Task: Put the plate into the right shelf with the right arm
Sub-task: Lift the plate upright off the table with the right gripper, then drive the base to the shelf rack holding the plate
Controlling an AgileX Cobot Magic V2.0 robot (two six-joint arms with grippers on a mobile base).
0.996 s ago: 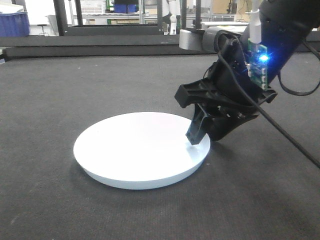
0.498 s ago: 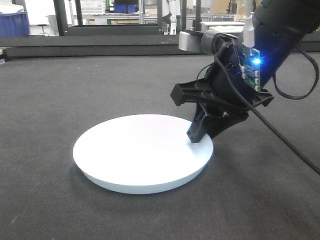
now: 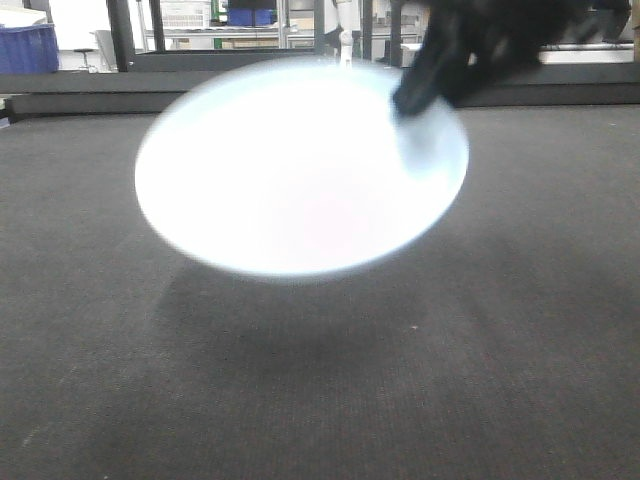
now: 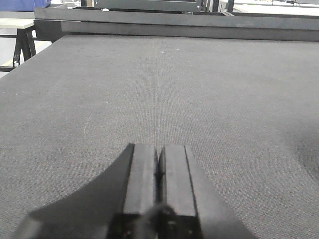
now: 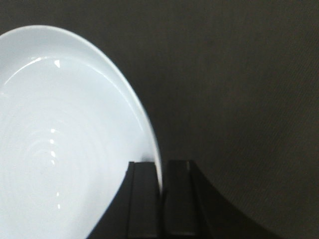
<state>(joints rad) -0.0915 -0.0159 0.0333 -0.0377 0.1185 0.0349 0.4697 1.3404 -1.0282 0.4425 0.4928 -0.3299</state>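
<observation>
The white round plate [image 3: 290, 170] hangs in the air above the dark table, tilted and motion-blurred, with its shadow on the mat below. My right gripper [image 3: 412, 100] is shut on the plate's right rim. In the right wrist view the plate [image 5: 60, 139] fills the left side and its rim is pinched between my right gripper's [image 5: 160, 172] two black fingers. My left gripper [image 4: 158, 154] is shut and empty, low over the bare mat. No shelf shows on the table in any view.
The dark grey mat [image 3: 520, 330] covers the table. A raised dark ledge [image 3: 80, 100] runs along its far edge. Behind it stand metal racks and a blue bin [image 3: 28, 48].
My right gripper has lifted the plate off the mat, from lying flat to well above it and tilted. The arm has risen toward the top of the front view.
</observation>
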